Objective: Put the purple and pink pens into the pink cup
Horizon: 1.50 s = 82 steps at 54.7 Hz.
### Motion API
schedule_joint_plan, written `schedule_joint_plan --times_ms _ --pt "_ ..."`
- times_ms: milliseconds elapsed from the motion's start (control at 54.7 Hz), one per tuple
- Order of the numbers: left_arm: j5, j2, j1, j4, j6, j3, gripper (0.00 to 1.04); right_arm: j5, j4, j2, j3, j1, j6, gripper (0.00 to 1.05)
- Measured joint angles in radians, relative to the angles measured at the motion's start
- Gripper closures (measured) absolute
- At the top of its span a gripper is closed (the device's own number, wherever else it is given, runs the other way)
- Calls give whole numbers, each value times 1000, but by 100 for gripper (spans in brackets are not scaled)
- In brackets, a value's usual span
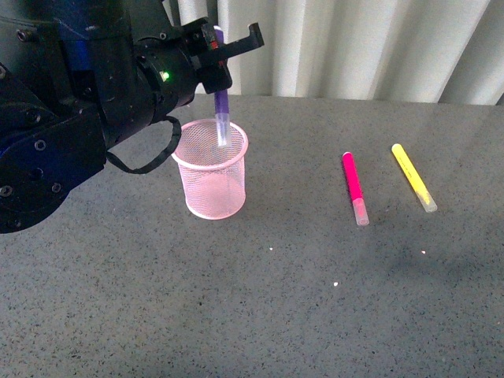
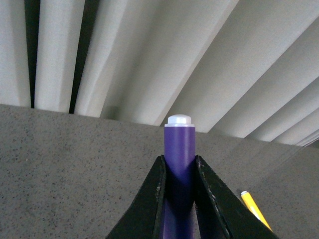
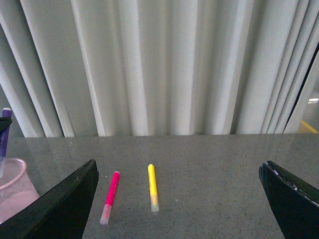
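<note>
My left gripper (image 1: 223, 59) is shut on the purple pen (image 1: 221, 110) and holds it upright above the pink cup (image 1: 211, 169), with the pen's clear cap end inside the cup's rim. In the left wrist view the purple pen (image 2: 179, 164) stands clamped between the black fingers (image 2: 149, 199). The pink pen (image 1: 354, 187) lies on the table to the right of the cup; it also shows in the right wrist view (image 3: 110, 196). My right gripper (image 3: 177, 199) is open and empty, its jaws wide apart above the table. The cup's edge shows in the right wrist view (image 3: 12, 186).
A yellow marker (image 1: 413, 177) lies right of the pink pen, roughly parallel to it; it also shows in the right wrist view (image 3: 153, 186) and the left wrist view (image 2: 254, 208). White curtains hang behind the grey table's far edge (image 1: 354, 101).
</note>
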<state>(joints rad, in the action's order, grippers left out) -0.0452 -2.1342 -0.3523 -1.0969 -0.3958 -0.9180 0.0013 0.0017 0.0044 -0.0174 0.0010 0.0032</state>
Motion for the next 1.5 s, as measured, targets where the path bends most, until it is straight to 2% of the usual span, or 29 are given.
schedule_joint_plan --times_ms 951,1006,1299,1354,1409,1445,1500 --pt "-13 -59 42 4 -40 -35 91 0 0 0 0 0 0 7" --pt "-16 -59 43 5 -52 -34 79 0 0 0 0 0 0 7" --pt "-11 -17 57 38 -77 4 33 0 0 0 0 0 0 7" --pt "-6 21 64 66 -77 19 22 0 0 0 0 0 0 7" --pt "7 101 73 163 -50 44 8 0 0 0 0 0 0 7" --pt "20 153 78 239 -19 58 5 0 0 0 0 0 0 7" --pt "42 225 88 334 34 82 7 0 0 0 0 0 0 7"
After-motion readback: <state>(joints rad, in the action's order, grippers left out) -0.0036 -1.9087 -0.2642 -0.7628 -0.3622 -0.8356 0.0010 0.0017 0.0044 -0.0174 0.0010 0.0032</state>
